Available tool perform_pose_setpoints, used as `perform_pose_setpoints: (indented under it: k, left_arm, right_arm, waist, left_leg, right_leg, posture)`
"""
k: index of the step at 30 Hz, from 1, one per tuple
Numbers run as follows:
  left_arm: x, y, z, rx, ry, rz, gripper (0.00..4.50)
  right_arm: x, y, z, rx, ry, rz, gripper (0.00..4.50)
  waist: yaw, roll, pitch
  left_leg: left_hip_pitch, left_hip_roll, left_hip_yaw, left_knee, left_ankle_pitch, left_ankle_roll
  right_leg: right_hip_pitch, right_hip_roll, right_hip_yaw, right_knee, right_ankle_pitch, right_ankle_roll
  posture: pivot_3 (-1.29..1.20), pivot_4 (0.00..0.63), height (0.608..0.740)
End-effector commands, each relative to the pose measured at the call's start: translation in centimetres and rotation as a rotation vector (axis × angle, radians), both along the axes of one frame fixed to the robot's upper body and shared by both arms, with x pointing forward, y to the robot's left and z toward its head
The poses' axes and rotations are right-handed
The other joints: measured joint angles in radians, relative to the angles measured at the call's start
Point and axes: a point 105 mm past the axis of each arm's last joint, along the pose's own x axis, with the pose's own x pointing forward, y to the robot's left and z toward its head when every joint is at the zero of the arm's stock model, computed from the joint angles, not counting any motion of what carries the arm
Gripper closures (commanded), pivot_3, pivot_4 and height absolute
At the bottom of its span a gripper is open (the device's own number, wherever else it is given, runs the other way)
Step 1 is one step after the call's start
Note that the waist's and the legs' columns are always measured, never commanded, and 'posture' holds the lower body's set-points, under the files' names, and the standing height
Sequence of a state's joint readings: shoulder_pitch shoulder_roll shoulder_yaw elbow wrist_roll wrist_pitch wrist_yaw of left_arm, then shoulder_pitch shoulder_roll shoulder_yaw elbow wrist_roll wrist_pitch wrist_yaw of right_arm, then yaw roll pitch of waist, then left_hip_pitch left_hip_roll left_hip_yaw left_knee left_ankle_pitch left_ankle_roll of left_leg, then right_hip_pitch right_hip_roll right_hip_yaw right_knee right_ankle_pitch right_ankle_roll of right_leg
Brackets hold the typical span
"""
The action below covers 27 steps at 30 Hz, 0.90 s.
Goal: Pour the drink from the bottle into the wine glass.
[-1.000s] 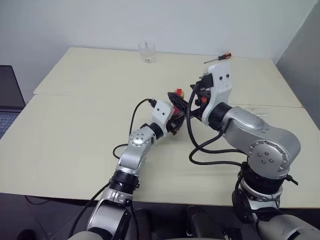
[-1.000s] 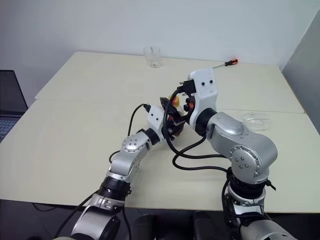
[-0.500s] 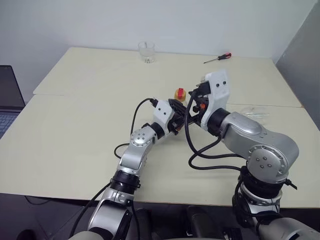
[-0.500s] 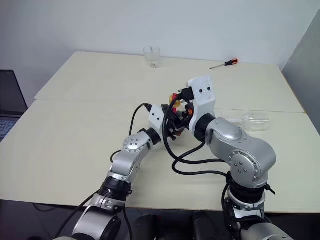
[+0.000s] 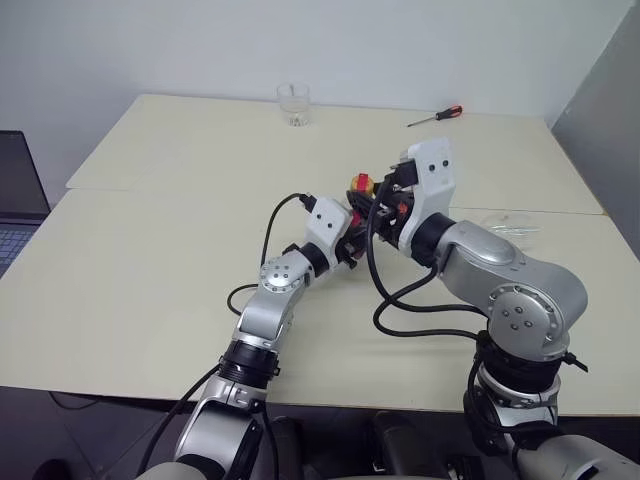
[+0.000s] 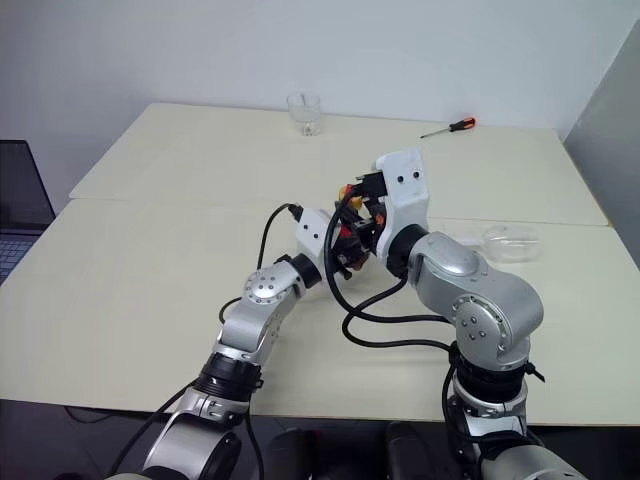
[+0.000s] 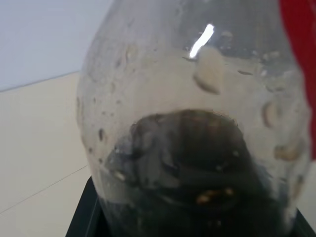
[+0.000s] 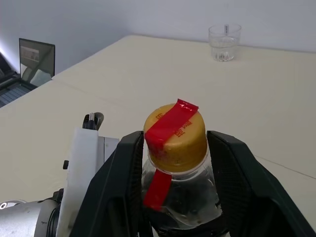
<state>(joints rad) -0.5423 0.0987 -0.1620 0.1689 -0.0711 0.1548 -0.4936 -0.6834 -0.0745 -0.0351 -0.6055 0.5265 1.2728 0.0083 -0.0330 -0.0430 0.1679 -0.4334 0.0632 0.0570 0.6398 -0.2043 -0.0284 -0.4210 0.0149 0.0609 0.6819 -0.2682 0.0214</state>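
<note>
The bottle (image 8: 177, 192) stands upright over the middle of the table, a small clear one with a yellow cap (image 8: 176, 132) and a red strip across it. The dark drink (image 7: 197, 197) fills its lower belly. My left gripper (image 5: 352, 232) is shut on the belly from the side. From the side, my right gripper (image 8: 176, 139) has its black fingers (image 8: 129, 163) shut on either side of the cap. A clear rounded thing (image 6: 510, 243) lies flat on the table to the right of my right arm. It may be the wine glass on its side, but I cannot tell.
A short clear tumbler (image 5: 293, 103) stands at the table's far edge. A red-handled screwdriver (image 5: 436, 116) lies at the far right. A laptop (image 5: 18, 200) sits beyond the table's left side. A seam splits the cream table (image 5: 150, 270) across the middle.
My right gripper's fingers have closed in around the bottle's cap. The left gripper and the bottle have stayed where they were.
</note>
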Motion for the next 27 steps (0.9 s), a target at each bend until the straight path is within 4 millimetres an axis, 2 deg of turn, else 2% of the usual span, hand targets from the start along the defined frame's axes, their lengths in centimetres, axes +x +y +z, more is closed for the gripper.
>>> perform_pose_setpoints:
  k: [1,11,14,15,19,23,27]
  left_arm:
    - [-0.5,-0.7,2.1,-0.020,-0.074,-0.030,2.68]
    - [-0.4,-0.5,2.2,-0.018,-0.075,-0.024,2.68]
    - [-0.4,-0.5,2.3,-0.019,-0.076,-0.022,2.68]
    - [-0.4,-0.5,2.3,-0.019,-0.076,-0.022,2.68]
    - [-0.4,-0.5,2.3,-0.023,-0.073,-0.028,2.96]
    - [-0.7,-0.8,2.4,-0.026,-0.068,-0.053,3.14]
    - [-1.2,-1.1,2.7,-0.025,-0.061,-0.102,3.22]
  right_arm:
    - [-0.2,-0.1,1.8,0.018,-0.077,-0.002,2.34]
    - [0.1,0.0,1.9,0.014,-0.082,0.003,2.34]
    - [0.2,0.0,1.7,0.013,-0.075,0.001,2.88]
    - [0.2,0.0,1.6,0.012,-0.073,0.000,3.19]
    - [0.3,-0.3,1.5,-0.003,-0.081,0.014,3.26]
    - [0.2,-0.7,1.5,-0.076,-0.140,0.158,3.26]
    - [0.6,-1.2,3.2,-0.131,-0.221,0.410,3.26]
  waist:
    - [0.000,0.000,0.000]
    - [0.000,0.000,0.000]
    - [0.000,0.000,0.000]
    - [0.000,0.000,0.000]
    - [0.000,0.000,0.000]
    - [0.000,0.000,0.000]
    - [-0.001,0.000,0.001]
  left_leg:
    - [0.000,0.000,0.000,0.000,0.000,0.000]
    - [0.000,0.000,0.000,0.000,0.000,0.000]
    - [0.000,0.000,0.000,0.000,0.000,0.000]
    - [0.000,0.000,0.000,0.000,0.000,0.000]
    - [0.000,0.000,0.000,0.000,0.000,0.000]
    - [0.000,-0.001,0.001,0.000,0.000,0.000]
    - [0.000,-0.001,0.001,0.000,0.000,0.000]
  right_leg:
    - [0.000,0.000,0.000,0.000,0.000,0.000]
    - [0.000,0.000,0.000,0.000,0.000,0.000]
    - [0.000,0.000,0.000,0.000,0.000,0.000]
    - [0.000,0.000,0.000,0.000,0.000,0.000]
    - [0.000,0.000,0.000,0.000,0.000,0.000]
    - [0.000,0.000,0.000,-0.001,0.000,0.000]
    - [0.000,0.000,-0.001,-0.001,0.000,0.001]
  posture:
    - [0.00,0.150,0.740]
    - [0.00,0.150,0.740]
    - [0.00,0.150,0.740]
    - [0.00,0.150,0.740]
    - [0.00,0.150,0.740]
    - [0.00,0.150,0.740]
    - [0.00,0.150,0.740]
